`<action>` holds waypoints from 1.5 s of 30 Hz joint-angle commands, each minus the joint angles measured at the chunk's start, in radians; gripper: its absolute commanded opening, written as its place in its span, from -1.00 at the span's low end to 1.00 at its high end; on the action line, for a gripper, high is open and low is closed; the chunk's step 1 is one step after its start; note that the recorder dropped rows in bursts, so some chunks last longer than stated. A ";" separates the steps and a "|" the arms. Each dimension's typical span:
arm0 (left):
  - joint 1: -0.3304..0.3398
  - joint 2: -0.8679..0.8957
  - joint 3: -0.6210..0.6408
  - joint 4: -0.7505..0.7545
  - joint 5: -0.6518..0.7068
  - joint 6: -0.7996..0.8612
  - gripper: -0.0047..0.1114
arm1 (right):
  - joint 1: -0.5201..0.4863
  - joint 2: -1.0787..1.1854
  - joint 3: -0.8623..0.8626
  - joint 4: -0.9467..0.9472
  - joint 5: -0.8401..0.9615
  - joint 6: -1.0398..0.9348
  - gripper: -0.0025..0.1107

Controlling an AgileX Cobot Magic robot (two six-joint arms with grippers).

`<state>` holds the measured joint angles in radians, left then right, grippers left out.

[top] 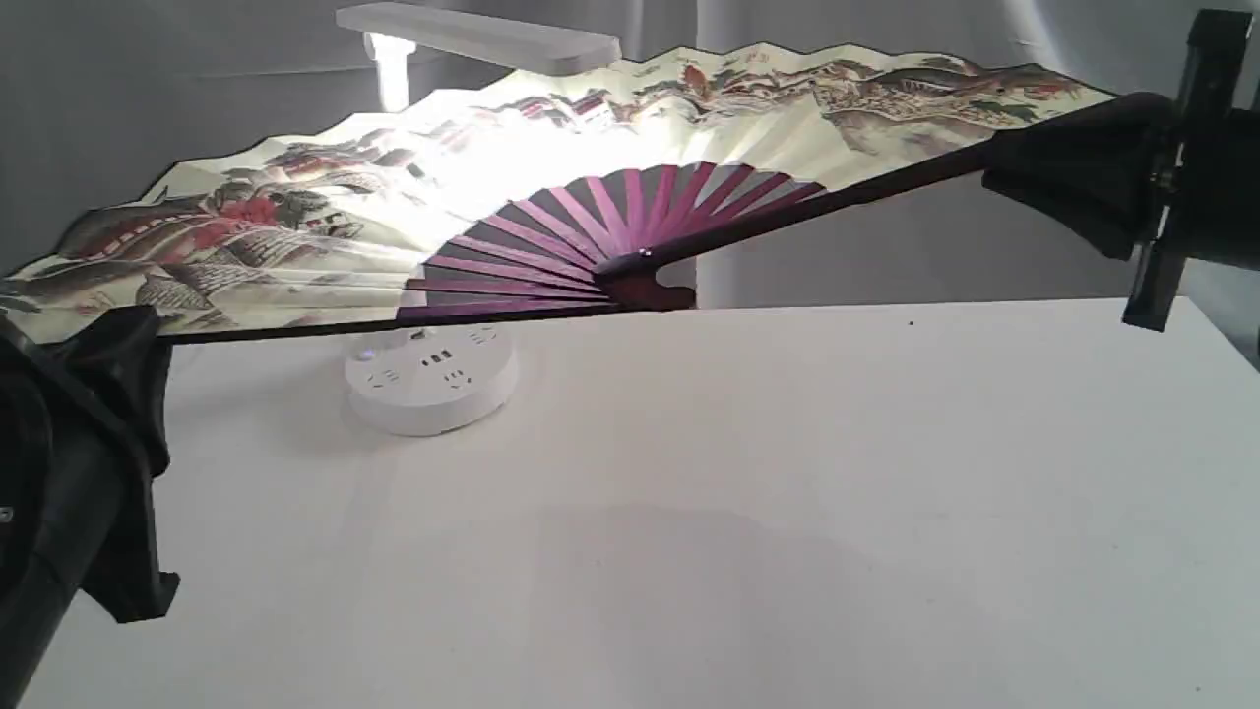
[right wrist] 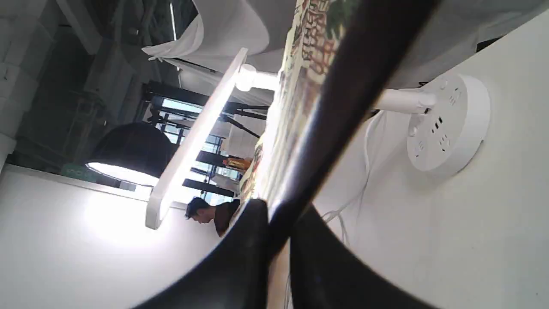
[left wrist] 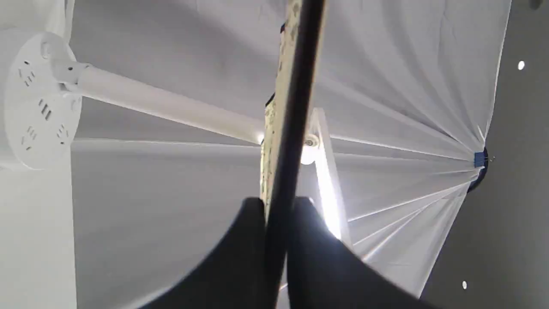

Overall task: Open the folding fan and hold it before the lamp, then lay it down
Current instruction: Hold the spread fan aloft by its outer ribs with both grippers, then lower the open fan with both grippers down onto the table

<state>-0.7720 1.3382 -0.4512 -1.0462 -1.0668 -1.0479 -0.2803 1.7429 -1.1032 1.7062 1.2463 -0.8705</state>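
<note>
The folding fan (top: pixel 325 226) is spread wide open in the air above the white table, its painted cream leaf in front of the lamp (top: pixel 433 379). Light from the lamp head (top: pixel 482 34) glows through the leaf's middle. The purple ribs meet at the pivot (top: pixel 640 266). My left gripper (top: pixel 123 335) is shut on the fan's left guard (left wrist: pixel 296 98). On the other side, my right gripper (top: pixel 1024 162) is shut on the right guard (right wrist: pixel 343 98). The lamp stem (left wrist: pixel 163 105) and round base (right wrist: pixel 448 124) show in both wrist views.
The white table (top: pixel 738 512) stretches in front of the lamp base. A white cord (right wrist: pixel 364 171) trails behind the base. White draped cloth (left wrist: pixel 407 107) hangs as the backdrop.
</note>
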 commanded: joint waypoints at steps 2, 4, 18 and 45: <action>0.025 -0.020 0.005 -0.121 -0.154 -0.021 -0.92 | -0.030 -0.002 -0.003 0.038 -0.118 -0.042 -0.96; 0.025 -0.020 0.005 -0.121 -0.154 -0.021 -0.92 | -0.030 -0.002 -0.003 0.038 -0.118 -0.042 -0.96; 0.023 -0.020 0.005 -0.077 -0.015 -0.009 -0.92 | -0.030 -0.002 0.025 -0.039 -0.177 -0.039 -0.96; 0.023 0.256 0.003 0.004 0.079 -0.160 -0.92 | -0.030 -0.002 0.048 -0.241 -0.390 0.020 -0.96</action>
<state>-0.7666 1.5854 -0.4512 -1.0001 -0.9121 -1.1676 -0.2821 1.7429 -1.0539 1.4873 0.9944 -0.8080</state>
